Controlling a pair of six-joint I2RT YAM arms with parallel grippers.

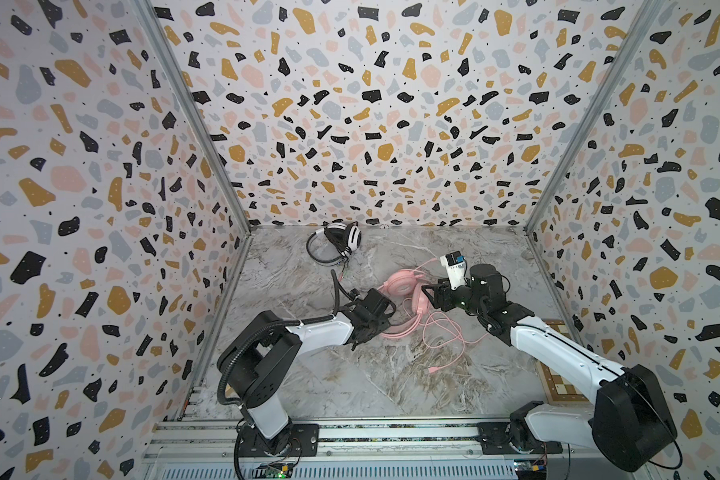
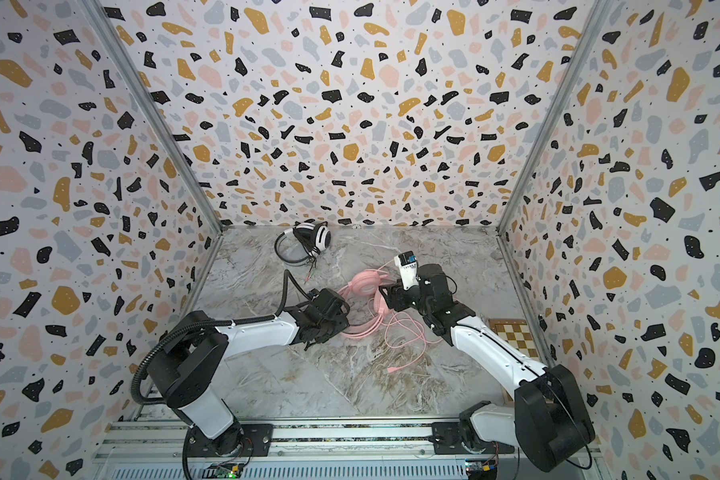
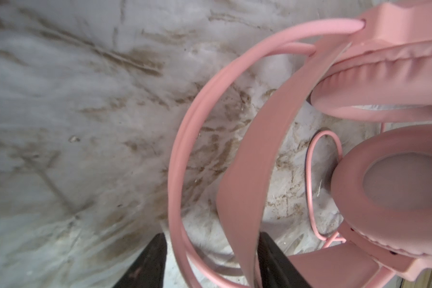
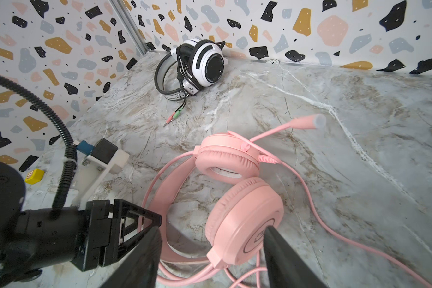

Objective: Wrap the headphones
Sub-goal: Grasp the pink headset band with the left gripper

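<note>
Marble tabletop [image 1: 350, 374], pink headphones [image 1: 400, 286], white headphones [image 1: 346, 241]

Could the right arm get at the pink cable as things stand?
Likely yes: the cable lies loose and uncovered right beside the right gripper, whose open jaws are empty.

Left arm [image 1: 321, 332] extended low toward table [image 1: 391, 386] middle; left gripper [image 3: 211, 239] jaws partly apart. Right arm [image 1: 558, 345] angled inward; right gripper [image 4: 211, 232] jaws wide.
</note>
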